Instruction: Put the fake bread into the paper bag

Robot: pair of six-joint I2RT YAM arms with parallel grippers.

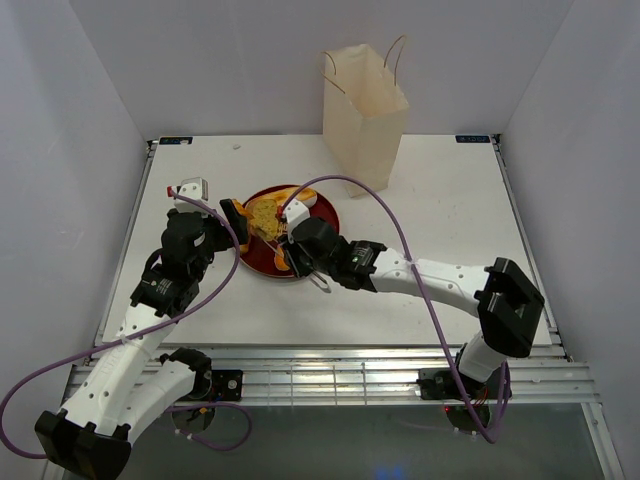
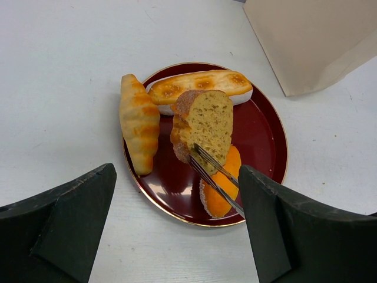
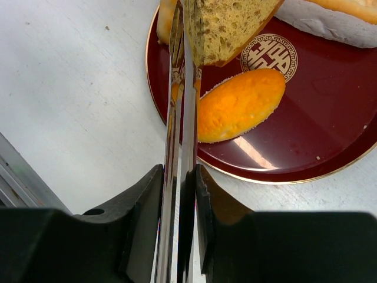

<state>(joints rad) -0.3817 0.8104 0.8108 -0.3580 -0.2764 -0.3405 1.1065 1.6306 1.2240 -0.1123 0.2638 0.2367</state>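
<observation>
While the right tool (image 3: 179, 177) is clamped shut on the metal tongs (image 3: 181, 112), the tongs run straight ahead of it, with their tips at the edge of the cut slice (image 2: 206, 127). Cannot tell whether they pinch the slice. The slice stands on the dark red plate (image 2: 262, 138), cut face toward the left tool (image 2: 177, 221).

The orange oval (image 3: 238, 106) lies flat just right of the tongs, its long axis slanting across them. The long roll (image 2: 200, 85) lies beyond the slice, crosswise to the left tool.

The ridged roll (image 2: 138, 121) lies ahead and left of the left tool. Its long axis points away from that tool, and it overhangs the plate's rim.

The left tool's fingers are spread wide and hold nothing. The paper bag (image 1: 365, 110) stands upright on the counter (image 1: 450, 220), well beyond both tools, mouth up.
</observation>
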